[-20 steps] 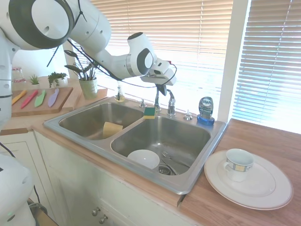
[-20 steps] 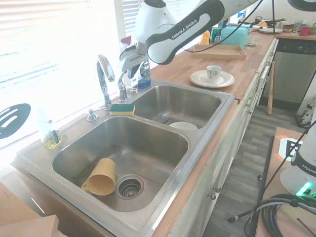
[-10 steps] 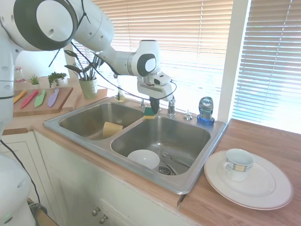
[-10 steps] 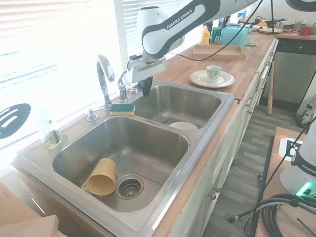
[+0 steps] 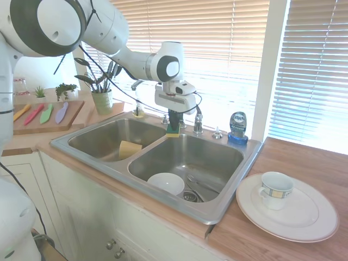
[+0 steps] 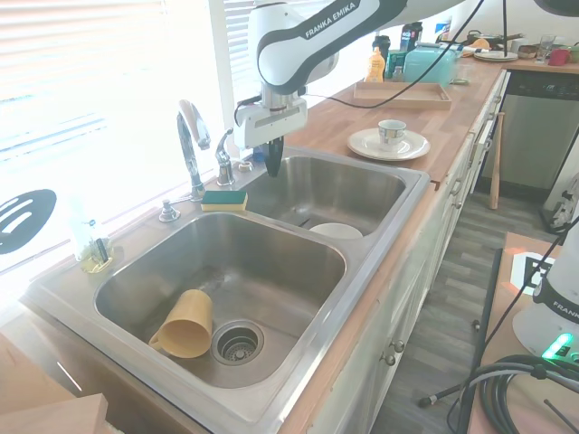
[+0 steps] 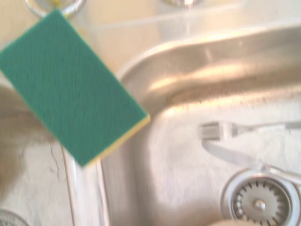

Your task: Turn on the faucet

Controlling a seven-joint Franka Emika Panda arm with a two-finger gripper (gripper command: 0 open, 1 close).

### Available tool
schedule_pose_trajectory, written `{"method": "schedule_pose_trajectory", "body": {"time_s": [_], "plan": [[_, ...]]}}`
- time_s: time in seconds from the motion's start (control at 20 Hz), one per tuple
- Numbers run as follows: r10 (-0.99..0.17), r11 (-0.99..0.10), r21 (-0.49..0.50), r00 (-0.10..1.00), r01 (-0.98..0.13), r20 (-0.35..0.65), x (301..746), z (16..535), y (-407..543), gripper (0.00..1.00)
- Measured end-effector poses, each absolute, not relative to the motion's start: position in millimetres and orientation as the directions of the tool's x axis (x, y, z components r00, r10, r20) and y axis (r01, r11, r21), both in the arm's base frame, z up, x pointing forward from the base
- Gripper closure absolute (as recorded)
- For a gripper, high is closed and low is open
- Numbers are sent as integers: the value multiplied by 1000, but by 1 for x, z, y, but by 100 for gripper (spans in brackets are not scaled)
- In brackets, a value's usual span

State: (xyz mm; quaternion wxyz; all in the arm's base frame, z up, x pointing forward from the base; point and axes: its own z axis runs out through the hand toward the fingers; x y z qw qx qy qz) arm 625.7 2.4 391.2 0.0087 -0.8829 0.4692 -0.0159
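Tool now lower, pointing down over sink rim beside faucet; fingers pressed together; basin open below.

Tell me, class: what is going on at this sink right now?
A white robot arm hangs its gripper over the back rim of the double sink, beside the faucet and its small lever handle. It touches neither and holds nothing. No water is running. A green sponge lies on the divider, a yellow cup in one basin and a white bowl in the other.
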Motion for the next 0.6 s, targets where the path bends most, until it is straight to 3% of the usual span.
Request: {"method": "schedule_pose_trajectory", "body": {"time_s": [0.6], "plan": [[-817,-577,-19,577,-817,-7,522,385,2,100]]}}
